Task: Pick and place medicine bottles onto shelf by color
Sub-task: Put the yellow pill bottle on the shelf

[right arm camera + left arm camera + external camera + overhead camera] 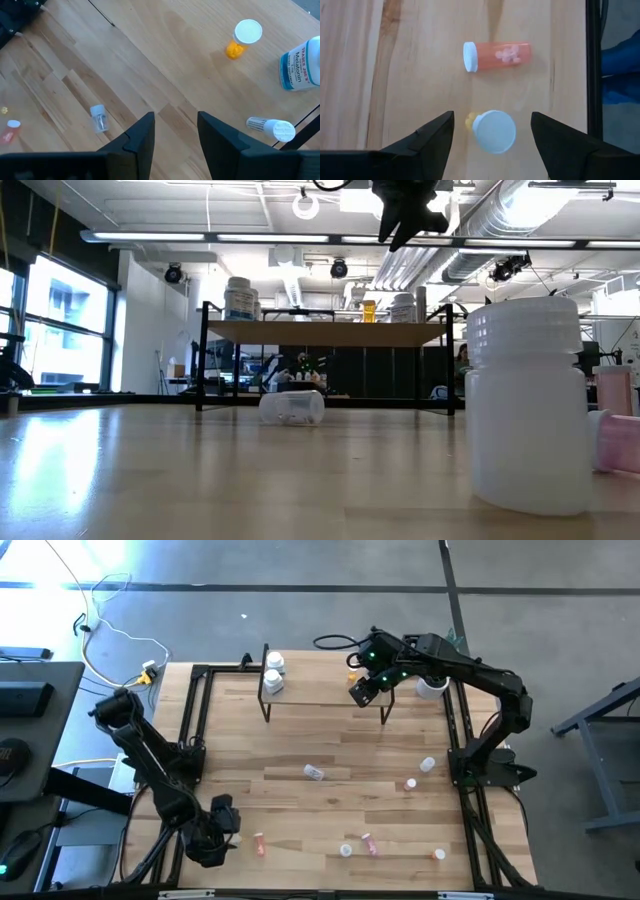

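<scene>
1. Nearest the low camera: a translucent white bottle (527, 405) with a ribbed cap, upright on the table (330, 745); a pink bottle (622, 442) lies just behind it at the frame edge.
2. Left gripper (492, 131) sits low at the table's near left corner, fingers spread apart with nothing between them. Below it stands an upright bottle with yellow contents and a white cap (493, 131); just beyond lies an orange-pink bottle (497, 53), white cap, on its side.
3. Right gripper (175, 127) hovers above the shelf (325, 690), fingers parted, holding nothing.
4. Shelf: light wood top on black legs, at the table's far edge. Two white bottles (273, 673) stand at its left end. At the right end are a small orange bottle with a white cap (242, 37), a blue-labelled white bottle (301, 65) and a white bottle standing upright.
5. Mid-table: a clear bottle (314, 772) lies on its side; more small white and pink ones are scattered toward the near edge.
</scene>
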Controlling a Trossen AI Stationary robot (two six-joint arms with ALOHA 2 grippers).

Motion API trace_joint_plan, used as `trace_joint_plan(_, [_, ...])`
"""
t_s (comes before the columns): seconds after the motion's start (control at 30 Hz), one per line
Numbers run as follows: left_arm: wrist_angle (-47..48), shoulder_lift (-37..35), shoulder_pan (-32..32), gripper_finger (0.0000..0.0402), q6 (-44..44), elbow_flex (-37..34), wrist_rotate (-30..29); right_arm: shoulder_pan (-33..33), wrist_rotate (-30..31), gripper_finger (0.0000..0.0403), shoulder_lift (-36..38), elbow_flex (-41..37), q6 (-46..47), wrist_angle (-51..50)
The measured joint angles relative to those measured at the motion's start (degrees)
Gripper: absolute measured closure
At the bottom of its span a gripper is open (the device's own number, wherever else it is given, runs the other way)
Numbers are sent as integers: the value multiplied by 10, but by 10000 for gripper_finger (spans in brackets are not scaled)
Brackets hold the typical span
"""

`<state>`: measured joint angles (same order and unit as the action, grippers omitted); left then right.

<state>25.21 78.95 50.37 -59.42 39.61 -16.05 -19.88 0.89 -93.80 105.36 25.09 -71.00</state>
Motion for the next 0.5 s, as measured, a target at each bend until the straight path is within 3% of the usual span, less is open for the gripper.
trace_joint_plan(0.5, [2,2,3,275,6,0,-2,0,0,263,0,0,4,0])
